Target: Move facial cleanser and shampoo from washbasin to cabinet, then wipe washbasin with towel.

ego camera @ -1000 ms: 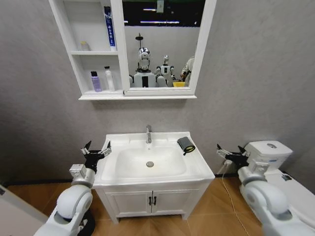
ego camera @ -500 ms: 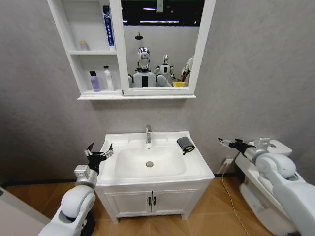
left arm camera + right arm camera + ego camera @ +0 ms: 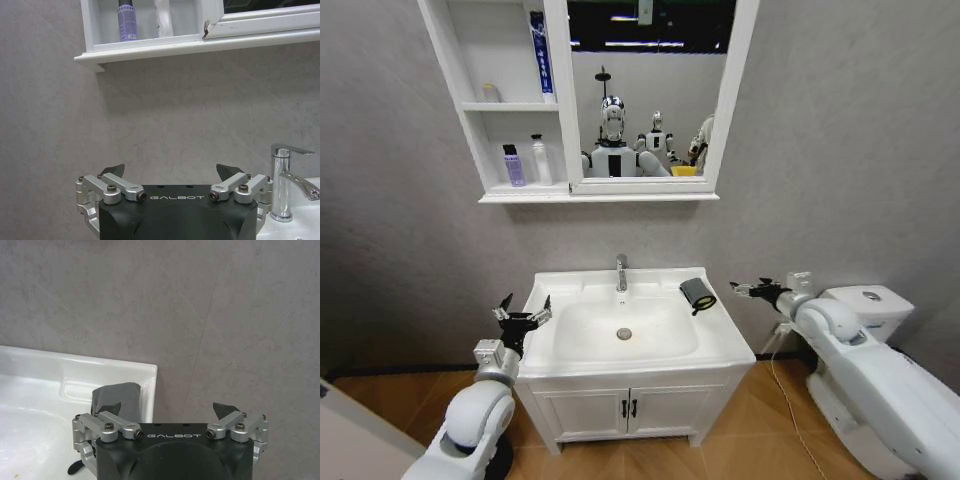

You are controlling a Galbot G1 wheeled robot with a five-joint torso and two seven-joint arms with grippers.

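Note:
The white washbasin (image 3: 720,340) stands in the middle of the head view with its chrome tap (image 3: 621,272). The dark towel (image 3: 698,293) with a yellow patch lies on its back right corner. My right gripper (image 3: 750,289) hovers open just right of that corner, and its wrist view shows the towel (image 3: 117,397) close ahead of the right gripper (image 3: 167,410). My left gripper (image 3: 523,318) stands open beside the basin's left edge. On the cabinet (image 3: 470,150) shelves stand a purple bottle (image 3: 513,166), a white bottle (image 3: 538,160) and a blue tube (image 3: 541,55); which is the facial cleanser or shampoo I cannot tell.
A white toilet (image 3: 865,300) stands right of the basin, behind my right arm. The two-door vanity (image 3: 630,408) sits under the basin. The grey wall runs close behind. The left wrist view looks up at the purple bottle (image 3: 127,20) and the tap (image 3: 282,182).
My right arm has sunk and swung left from in front of the toilet to the basin's right rear corner, near the towel. The left gripper has sunk slightly.

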